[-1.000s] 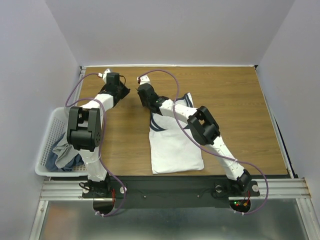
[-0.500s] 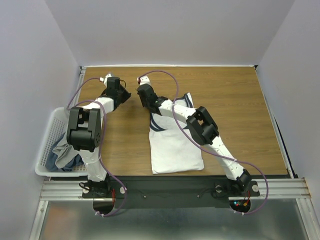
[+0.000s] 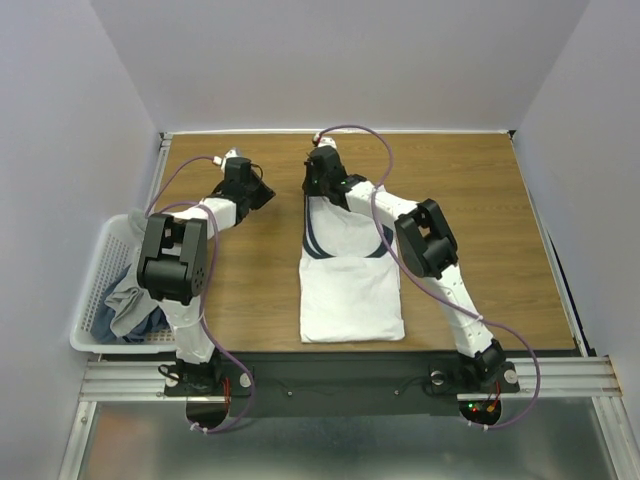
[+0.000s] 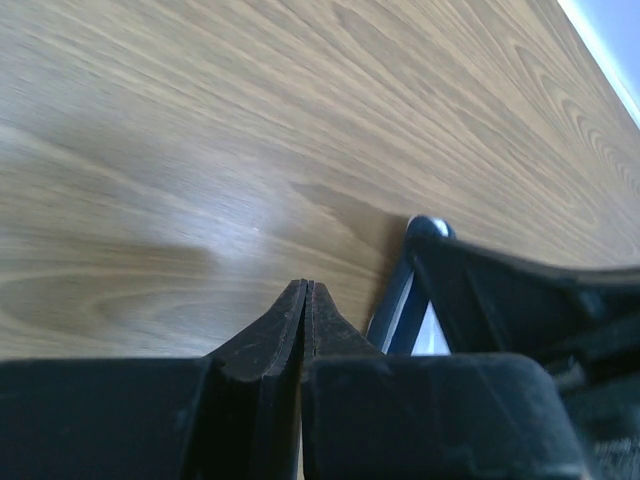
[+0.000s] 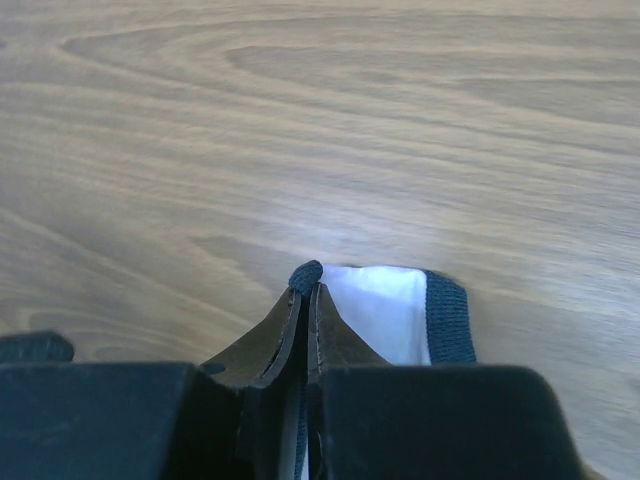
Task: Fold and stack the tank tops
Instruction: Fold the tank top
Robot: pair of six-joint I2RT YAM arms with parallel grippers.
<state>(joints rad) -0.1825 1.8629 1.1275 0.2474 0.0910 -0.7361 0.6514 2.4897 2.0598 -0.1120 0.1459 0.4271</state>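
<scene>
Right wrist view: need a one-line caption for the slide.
Right gripper shut on the white tank top, pinching its navy-edged strap over the wooden table.

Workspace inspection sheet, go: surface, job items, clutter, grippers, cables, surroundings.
Surface: wooden table, no spills or marks seen.
Job's things: white tank top spread flat, straps toward the far edge; grey tops heaped in the basket at the left.
Clutter: nothing seen.
Grippers: left gripper shut, empty, over bare wood; right gripper shut on the white tank top's navy-edged strap.
Cables: purple cables loop along both arms.
Surroundings: plain walls on three sides; metal rail at the near edge.
</scene>
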